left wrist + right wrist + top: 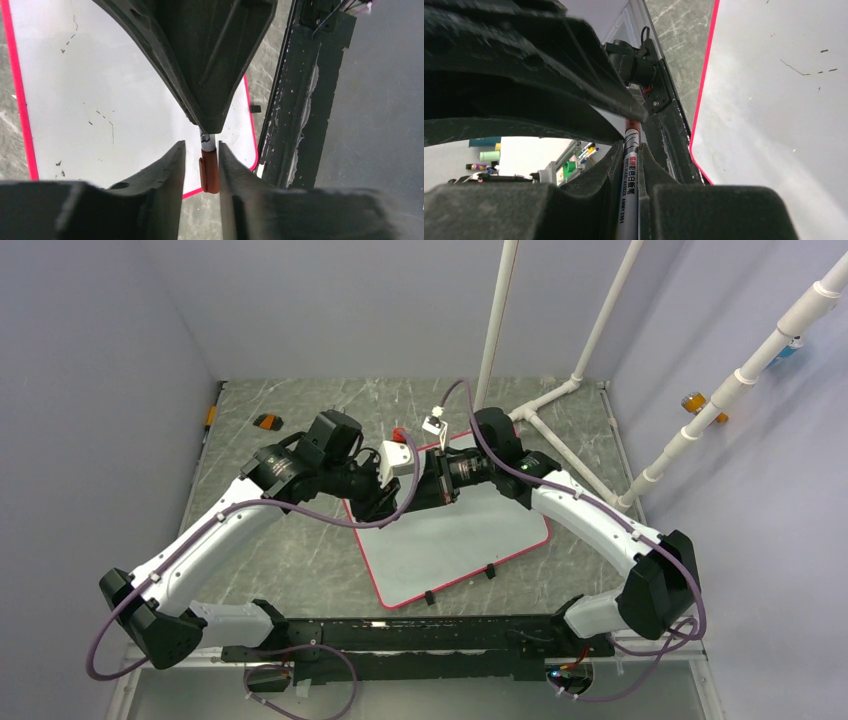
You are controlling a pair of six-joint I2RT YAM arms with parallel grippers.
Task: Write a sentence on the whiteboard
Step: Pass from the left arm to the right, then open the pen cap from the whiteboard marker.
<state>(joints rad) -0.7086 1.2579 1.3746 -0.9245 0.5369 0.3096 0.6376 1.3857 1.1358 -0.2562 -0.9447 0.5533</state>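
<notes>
The whiteboard (460, 535) lies flat mid-table with a red-pink frame and two black clips (428, 596) on its near edge. No sentence shows on it, only faint specks (100, 115). Both grippers meet above its far left corner. My right gripper (428, 490) is shut on a white marker (629, 190). The marker's red-brown cap (210, 172) sits between the fingers of my left gripper (201, 150), which is open, with a gap on the cap's left side. The board also shows in the right wrist view (774, 125).
White pipes (600, 340) stand at the back right. A small orange and black object (267, 421) lies at the back left. A red bit (399, 432) and a white piece (433, 425) are parts on my wrists. A black rail (400, 635) runs along the near edge.
</notes>
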